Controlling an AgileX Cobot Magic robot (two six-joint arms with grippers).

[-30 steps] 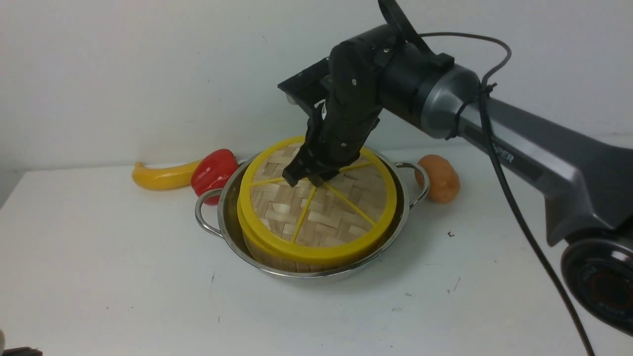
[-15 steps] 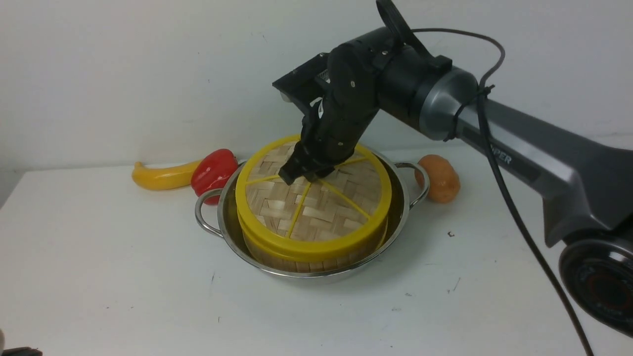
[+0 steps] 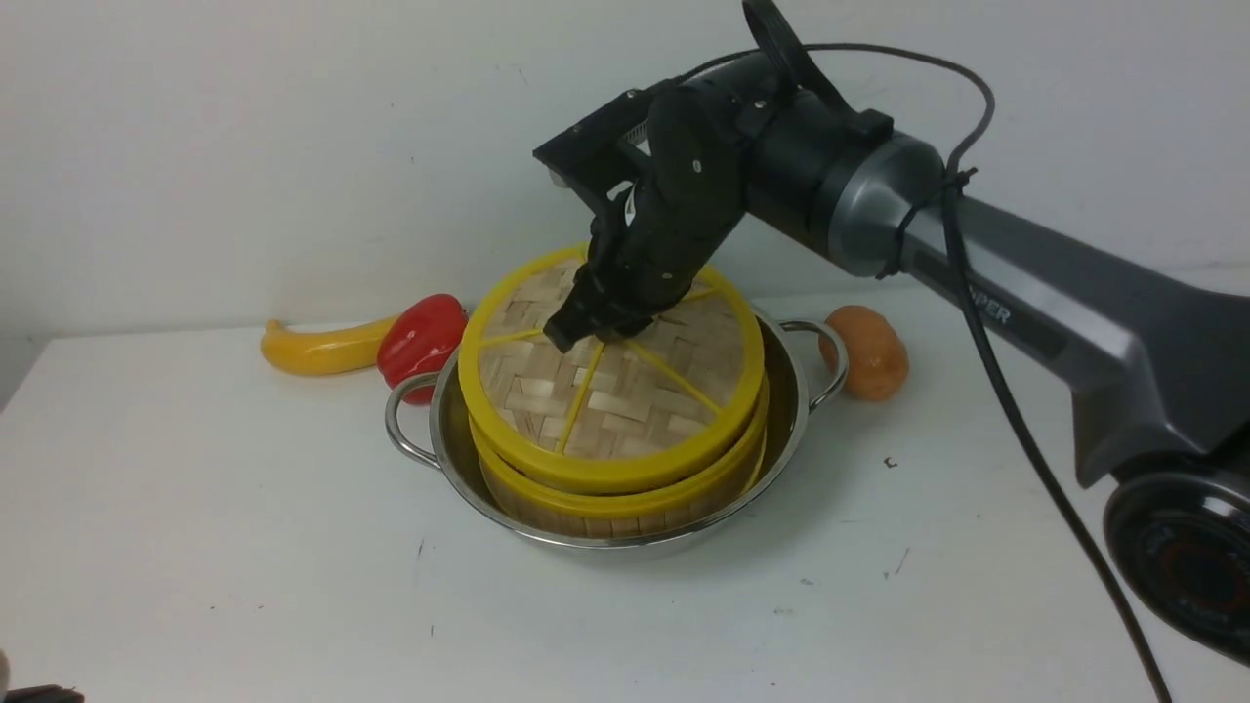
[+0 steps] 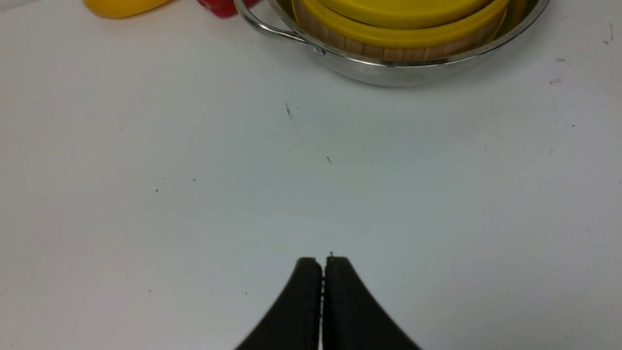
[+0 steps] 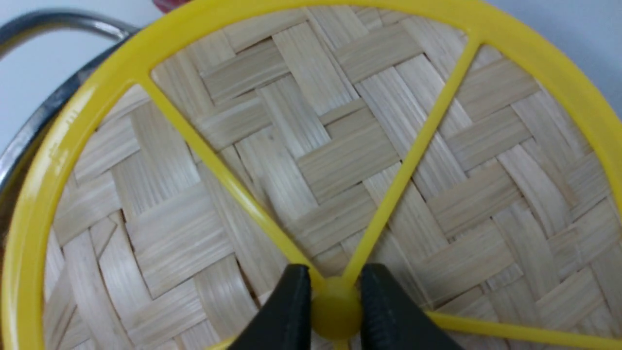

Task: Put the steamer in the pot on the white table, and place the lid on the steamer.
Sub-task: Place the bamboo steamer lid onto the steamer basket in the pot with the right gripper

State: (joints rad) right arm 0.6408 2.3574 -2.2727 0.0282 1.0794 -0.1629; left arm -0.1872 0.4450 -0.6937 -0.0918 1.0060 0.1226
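Observation:
The shiny pot stands on the white table with the bamboo steamer inside it. My right gripper is shut on the central knob of the woven lid. The lid hangs tilted just above the steamer's yellow rim, its far side raised. In the right wrist view the lid fills the picture, with the right gripper pinching the knob. My left gripper is shut and empty over bare table, short of the pot and steamer.
Behind the pot on its left lie a yellow banana-shaped piece and a red pepper. A brown potato sits close to the pot's right handle. The wall rises right behind them.
My right gripper has moved up and to the left with the lid. The lid now sits more squarely over the steamer, with a gap showing between the two yellow rims.

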